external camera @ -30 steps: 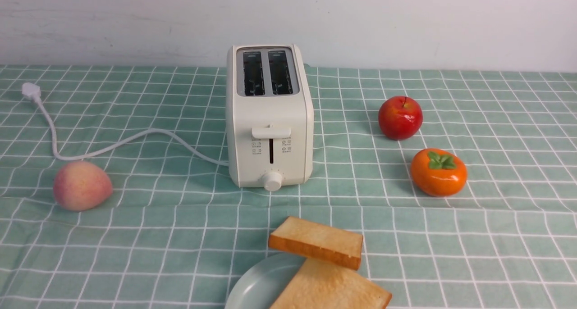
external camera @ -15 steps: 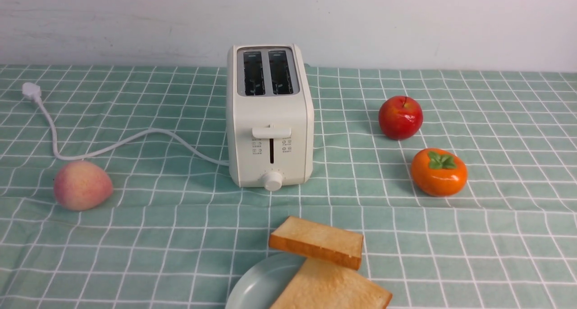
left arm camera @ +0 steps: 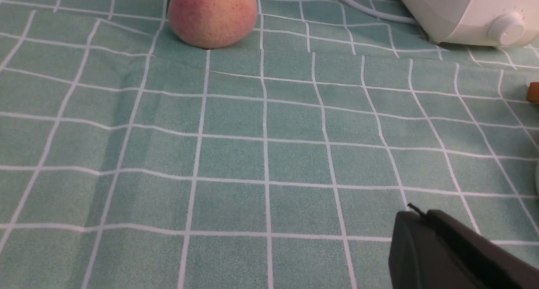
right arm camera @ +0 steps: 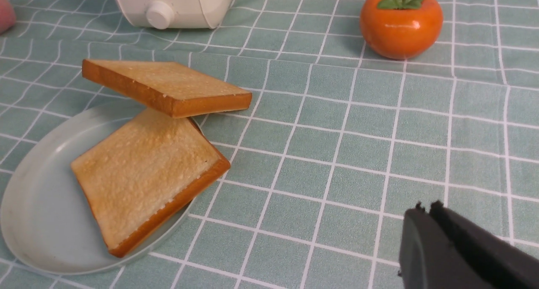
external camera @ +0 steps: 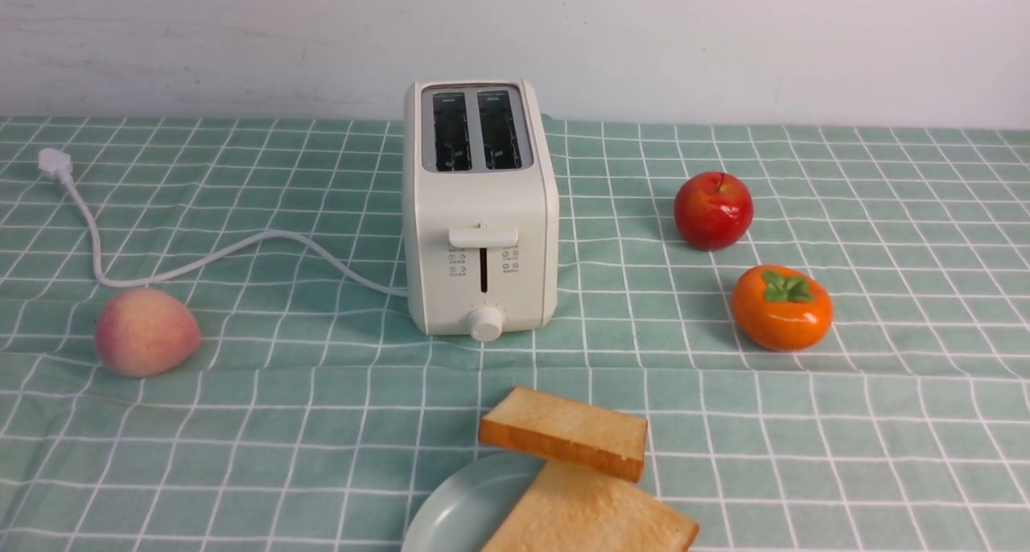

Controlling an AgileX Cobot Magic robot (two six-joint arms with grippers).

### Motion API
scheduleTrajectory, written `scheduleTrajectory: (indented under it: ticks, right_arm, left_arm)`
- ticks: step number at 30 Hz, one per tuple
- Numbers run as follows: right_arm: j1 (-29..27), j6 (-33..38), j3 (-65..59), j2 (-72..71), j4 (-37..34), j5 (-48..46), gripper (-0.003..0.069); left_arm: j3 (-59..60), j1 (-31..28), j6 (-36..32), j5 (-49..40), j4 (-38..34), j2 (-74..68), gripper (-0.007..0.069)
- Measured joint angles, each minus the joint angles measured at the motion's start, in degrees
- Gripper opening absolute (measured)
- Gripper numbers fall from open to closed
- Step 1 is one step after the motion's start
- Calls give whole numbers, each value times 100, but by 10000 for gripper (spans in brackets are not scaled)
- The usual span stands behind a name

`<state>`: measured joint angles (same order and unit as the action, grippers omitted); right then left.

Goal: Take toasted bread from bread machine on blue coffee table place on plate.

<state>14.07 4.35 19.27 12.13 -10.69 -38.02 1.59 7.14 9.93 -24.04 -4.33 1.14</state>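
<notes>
Golden toasted bread [right arm camera: 143, 179] rests on the plate [right arm camera: 38, 204], apart from right hand [right arm camera: 425, 215].

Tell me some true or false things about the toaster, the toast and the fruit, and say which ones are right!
1. Both slots of the bread machine are empty. True.
2. Both slices of toasted bread lie flat inside the plate. False: the far slice leans on the near one and hangs out over the rim.
3. The apple sits on the robot's right of the bread machine. True.
4. The peach is touching the persimmon. False: they sit on opposite sides of the bread machine.
5. The power cord's plug is in a wall socket. False: it lies loose on the blue coffee table.
</notes>
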Motion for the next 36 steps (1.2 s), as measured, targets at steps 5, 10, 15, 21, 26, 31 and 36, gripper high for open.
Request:
scheduleTrajectory:
  ticks: [5,10,15,21,26,31,36]
  right_arm:
    - [0,0,0,0,0,-6,15]
    - [0,0,0,0,0,-6,20]
    - [0,0,0,0,-12,-13,25]
    - [-111,0,-5,-188,-18,-28,36]
    - [-925,0,-5,-792,-57,-28,40]
    - [-1732,0,-5,-1219,-57,-28,48]
    - [-2122,0,-41,-1278,-62,-20,55]
  left_arm:
    - [0,291,-14,11,-23,0,-10]
    - [0,199,-16,16,-24,0,-3]
    - [0,24,-21,17,-24,0,0]
    - [0,-25,-21,23,-24,0,6]
    - [1,-25,-21,23,-24,0,13]
    - [1,-25,-21,24,-24,0,17]
    - [1,-25,-21,29,-24,0,21]
